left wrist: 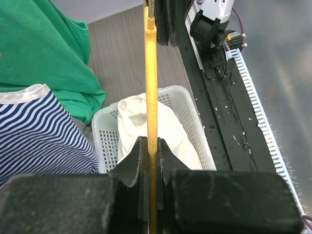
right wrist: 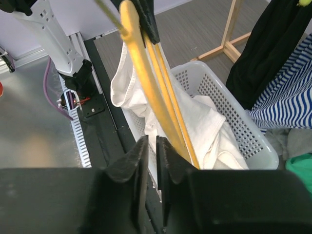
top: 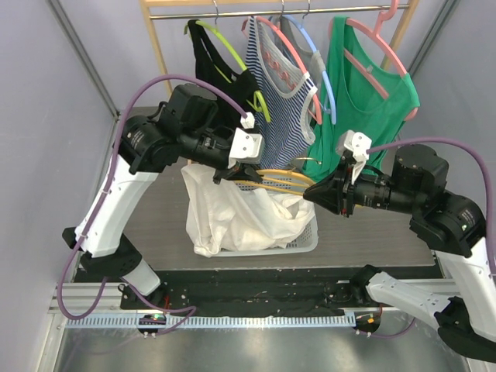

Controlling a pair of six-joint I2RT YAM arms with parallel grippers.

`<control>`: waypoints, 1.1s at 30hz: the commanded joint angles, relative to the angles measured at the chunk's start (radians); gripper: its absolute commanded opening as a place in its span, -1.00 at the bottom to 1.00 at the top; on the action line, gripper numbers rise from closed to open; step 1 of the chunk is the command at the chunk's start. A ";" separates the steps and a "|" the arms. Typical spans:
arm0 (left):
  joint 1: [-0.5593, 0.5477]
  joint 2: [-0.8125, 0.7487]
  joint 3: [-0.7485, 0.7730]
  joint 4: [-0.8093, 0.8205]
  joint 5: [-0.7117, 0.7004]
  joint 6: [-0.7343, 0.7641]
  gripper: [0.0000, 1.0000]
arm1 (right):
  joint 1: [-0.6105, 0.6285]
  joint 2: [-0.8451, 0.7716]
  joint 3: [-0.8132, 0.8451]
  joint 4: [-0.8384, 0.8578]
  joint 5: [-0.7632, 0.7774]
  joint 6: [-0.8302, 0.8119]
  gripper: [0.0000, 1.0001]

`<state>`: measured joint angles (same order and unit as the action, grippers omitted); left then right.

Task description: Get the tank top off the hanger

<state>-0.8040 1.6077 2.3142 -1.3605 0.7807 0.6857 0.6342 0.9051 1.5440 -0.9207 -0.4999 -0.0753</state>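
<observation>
Matt, velvety yellow surface, by the look, for hanger [left wrist: 151,87]. Matt white cloth, creased, for top [top: 225,213]. Perforated white plastic, slight sheen, on basket [left wrist: 195,117]. Bare light wood on rack [top: 155,39], shiny metal on rail [top: 232,13]. Brushed metal on deck [top: 232,349].

In the top view, the rack [top: 157,46] is cut off by the upper edge and the right arm [top: 434,201] by the right edge. The left side of the basket [top: 306,240] is hidden under the white top [top: 225,209]. In the left wrist view, the hanger [left wrist: 151,97] is cut off at the upper edge. In the right wrist view, its near end is hidden behind the right end effector [right wrist: 151,141], so a grip there cannot be told.
</observation>
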 commanded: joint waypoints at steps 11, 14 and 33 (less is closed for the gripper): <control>-0.040 -0.035 0.053 -0.284 0.106 -0.006 -1.00 | -0.001 0.054 -0.010 0.072 0.004 0.009 -0.98; -0.040 -0.040 0.039 -0.252 0.095 -0.017 -1.00 | -0.001 0.041 0.007 0.085 0.015 0.025 -0.99; -0.038 -0.069 -0.024 -0.302 0.028 0.060 -1.00 | -0.001 0.006 0.134 -0.023 0.127 -0.037 0.36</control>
<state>-0.8398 1.5848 2.2528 -1.3655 0.7639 0.7277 0.6376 0.8410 1.6581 -0.9218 -0.4091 -0.0822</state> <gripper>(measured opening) 0.058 0.657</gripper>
